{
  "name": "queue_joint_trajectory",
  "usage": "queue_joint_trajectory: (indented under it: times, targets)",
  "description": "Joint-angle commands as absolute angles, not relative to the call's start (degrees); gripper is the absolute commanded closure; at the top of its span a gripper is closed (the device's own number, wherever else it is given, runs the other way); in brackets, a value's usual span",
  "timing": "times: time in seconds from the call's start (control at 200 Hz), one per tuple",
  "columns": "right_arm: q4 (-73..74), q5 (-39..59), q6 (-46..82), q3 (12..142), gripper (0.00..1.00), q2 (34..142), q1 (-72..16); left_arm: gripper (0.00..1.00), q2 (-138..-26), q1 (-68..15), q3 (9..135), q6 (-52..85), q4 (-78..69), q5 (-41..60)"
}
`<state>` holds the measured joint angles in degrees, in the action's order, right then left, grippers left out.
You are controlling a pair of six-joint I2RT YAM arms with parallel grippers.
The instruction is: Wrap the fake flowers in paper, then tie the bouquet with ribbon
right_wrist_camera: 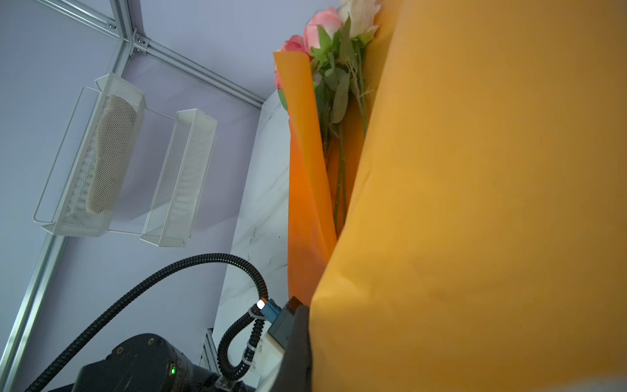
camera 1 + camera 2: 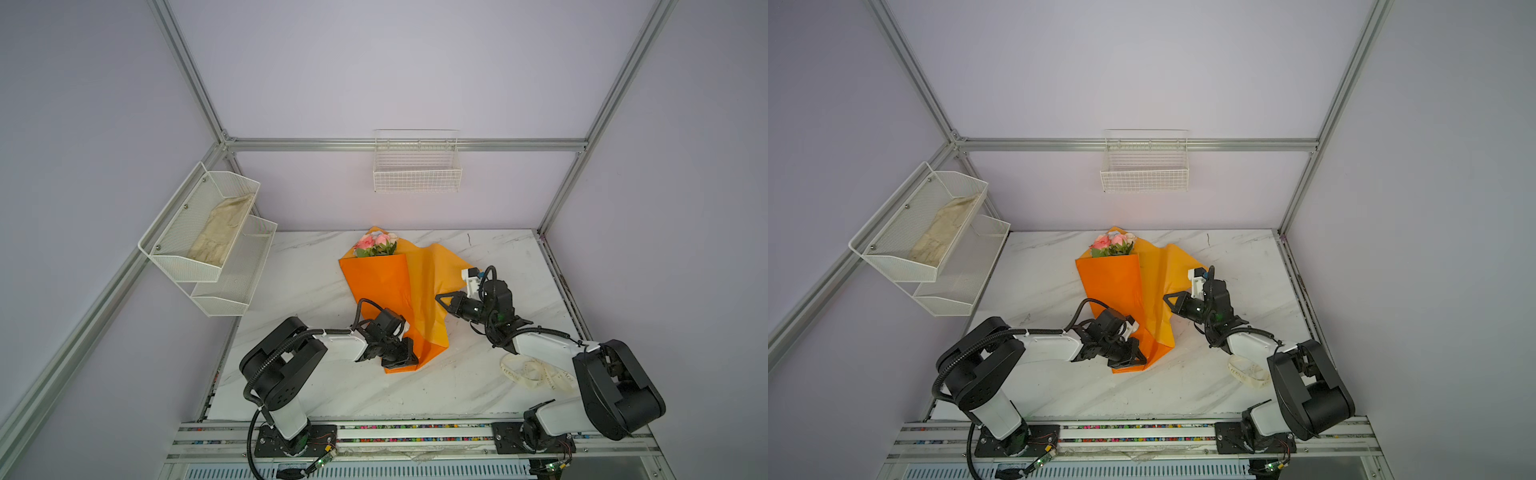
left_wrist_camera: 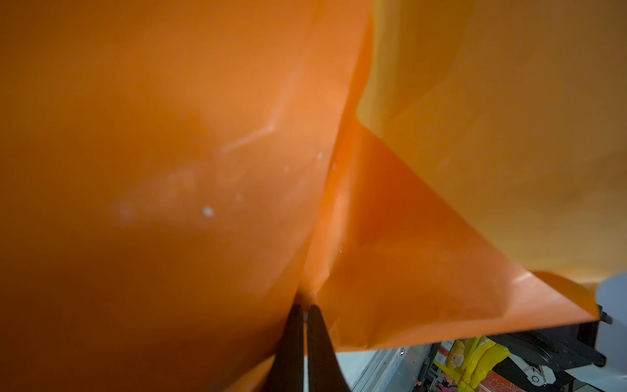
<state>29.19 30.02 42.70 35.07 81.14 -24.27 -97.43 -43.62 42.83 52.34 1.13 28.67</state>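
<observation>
Toward the worktop [image 2: 332,390] front edge, my left pincer [image 3: 305,307] clamps the orange bouquet paper [image 2: 374,286]; my right pincer [image 2: 440,297] is closed on its right flap.

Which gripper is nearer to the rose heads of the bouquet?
Right. The right gripper is shut on the wrapping paper about halfway down; the left gripper grips its pointed bottom end, farthest from the roses.

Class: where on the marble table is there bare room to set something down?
Free: left of the bouquet, toward the mesh shelves; the front strip along the rail. Crowded: the middle, at left gripper and right gripper; ribbon front right.
</observation>
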Motion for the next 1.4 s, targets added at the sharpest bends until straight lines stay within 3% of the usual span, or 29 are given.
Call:
queue_joint_trajectory:
  times: [0.0, 0.415, 0.74, 1.07, 1.395]
  targets:
    - [22.91, 22.68, 40.23, 38.45, 0.97, 79.37, -28.48, 0.92, -95.49, -43.85, 40.34, 51.33, 2.87, 25.70]
    - [10.38, 3.08, 37.54, 49.92, 1.00, 82.47, -42.87, 0.93, -91.23, -43.85, 37.47, 52.47, 0.61, 22.17]
    - [4.06, -4.88, 35.21, 58.87, 1.00, 90.15, -51.14, 0.93, -86.75, -43.54, 33.65, 53.21, -0.08, 20.01]
    - [10.61, -0.09, 41.69, 61.51, 1.00, 96.59, -53.50, 0.94, -85.43, -43.33, 29.16, 55.63, -4.49, 18.98]
    - [10.34, 2.47, 45.74, 65.32, 1.00, 102.57, -53.48, 0.81, -64.98, -43.32, 21.25, 57.66, -2.75, 10.51]
